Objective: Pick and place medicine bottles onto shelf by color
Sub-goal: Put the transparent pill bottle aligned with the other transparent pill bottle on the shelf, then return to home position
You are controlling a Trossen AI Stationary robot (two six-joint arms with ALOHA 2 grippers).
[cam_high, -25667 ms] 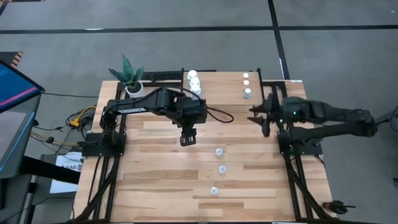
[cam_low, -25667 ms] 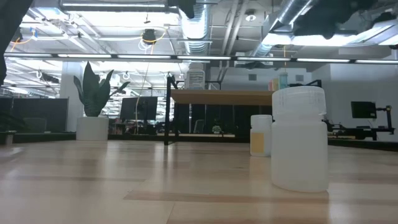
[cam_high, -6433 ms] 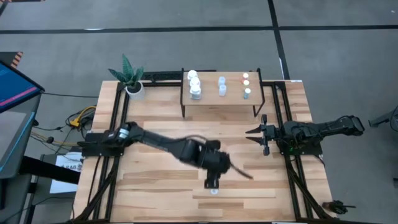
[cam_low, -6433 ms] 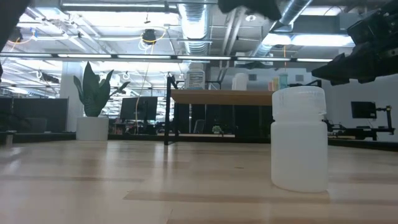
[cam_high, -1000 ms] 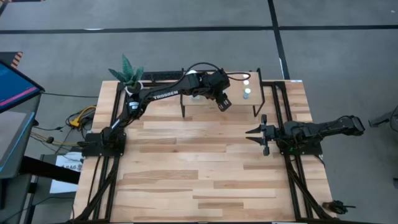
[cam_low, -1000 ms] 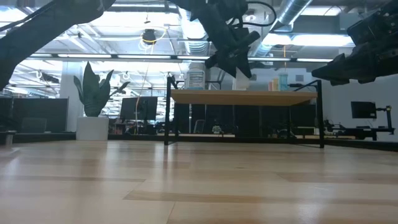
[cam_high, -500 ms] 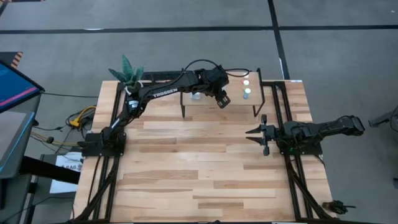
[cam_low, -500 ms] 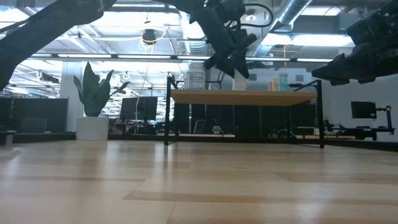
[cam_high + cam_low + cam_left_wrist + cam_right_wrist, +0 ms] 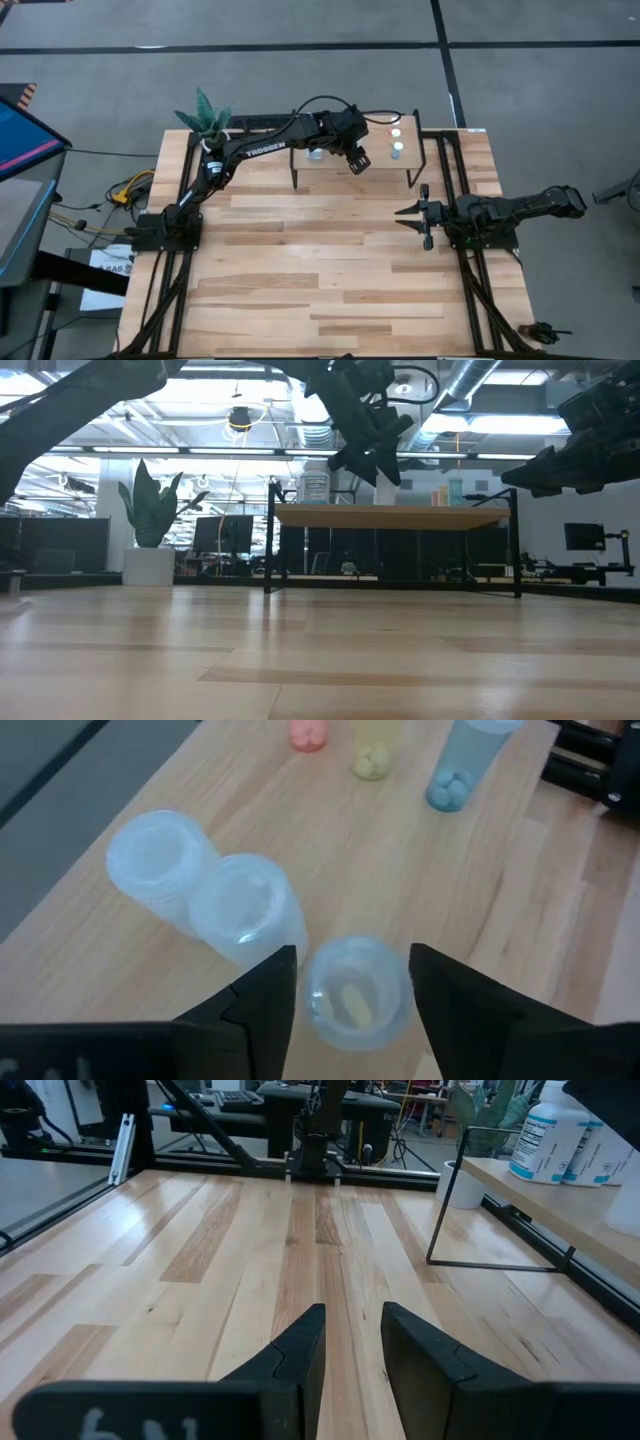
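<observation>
Reaching far across the table, the left arm stretches from its base to the shelf [image 9: 385, 168], and the word "TROSSEN" reads in white along its forearm. The left gripper [image 9: 352, 982] hangs over the shelf with fingers parted around a pale bluish bottle [image 9: 352, 992]; the bottle seems to stand on the wood, though I cannot tell if the fingers touch it. Two more bluish bottles [image 9: 205, 890] stand just beside it, and three small coloured ones [image 9: 372, 750] stand farther along. The right gripper [image 9: 350, 1342] waits well above the bare table, fingers a little apart. White bottles with blue labels [image 9: 566, 1138] stand on the shelf, their writing too small to read.
</observation>
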